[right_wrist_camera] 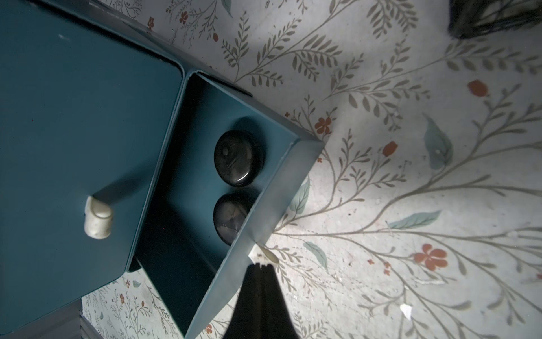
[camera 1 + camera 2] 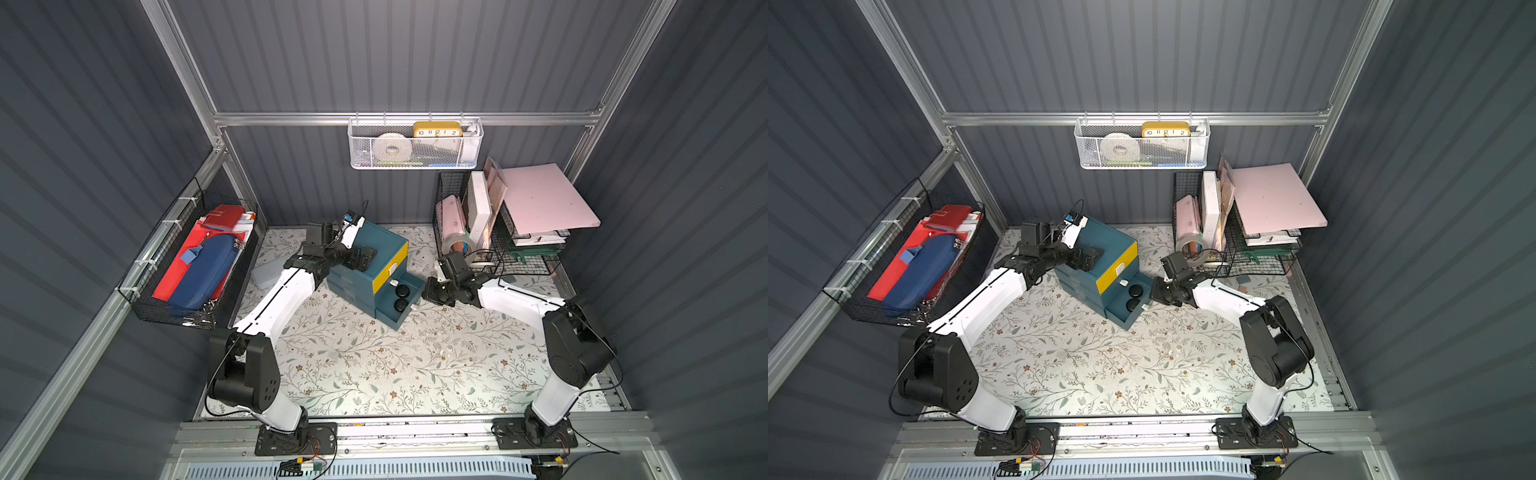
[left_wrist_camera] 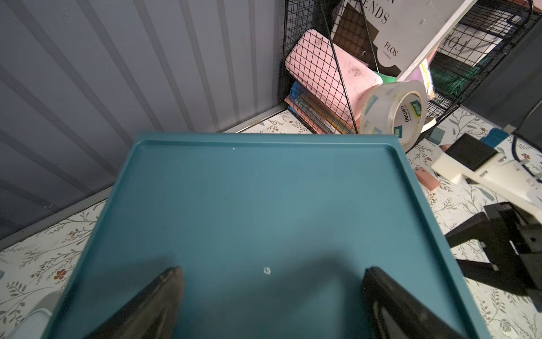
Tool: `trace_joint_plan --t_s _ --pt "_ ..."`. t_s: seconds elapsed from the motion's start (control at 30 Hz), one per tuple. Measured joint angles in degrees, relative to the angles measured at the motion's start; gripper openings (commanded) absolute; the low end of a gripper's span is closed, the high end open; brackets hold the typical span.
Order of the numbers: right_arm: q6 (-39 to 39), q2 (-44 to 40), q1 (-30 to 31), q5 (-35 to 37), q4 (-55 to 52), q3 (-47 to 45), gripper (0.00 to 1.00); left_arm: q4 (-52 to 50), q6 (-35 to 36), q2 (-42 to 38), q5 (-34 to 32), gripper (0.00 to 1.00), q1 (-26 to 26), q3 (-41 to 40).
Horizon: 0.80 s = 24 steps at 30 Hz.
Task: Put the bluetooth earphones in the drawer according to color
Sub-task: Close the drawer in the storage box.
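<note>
Our right gripper (image 1: 259,267) is closed and empty, tips at the front of the open bottom drawer (image 1: 272,202) of the cabinet (image 2: 378,243), which holds two black earphones (image 1: 234,158); our left gripper (image 3: 271,273) gapes over the cabinet top, so a skewed push could slide the cabinet

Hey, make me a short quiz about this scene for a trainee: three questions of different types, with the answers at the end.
1. True or false: the open drawer holds two black earphones.
2. Multiple choice: the right gripper, close to that drawer's front, has its jaws A) wide open, B) shut, C) out of sight in every view.
3. Fill in: the top drawer of the cabinet has a ____ front.
Key: 1 true; 2 B; 3 yellow.
</note>
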Motion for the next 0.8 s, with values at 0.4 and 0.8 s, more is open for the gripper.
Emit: trace_joint_plan --t_s 0.4,0.8 --pt "1.46 4.94 0.0 -3.28 0.72 1.51 0.0 -0.17 0.0 -0.04 -0.02 0.99 -0.33 0.0" --pt "5.4 10.56 -0.07 -7.87 5.77 5.03 0.0 -0.2 0.0 -0.07 0.0 0.99 -0.35 0.0"
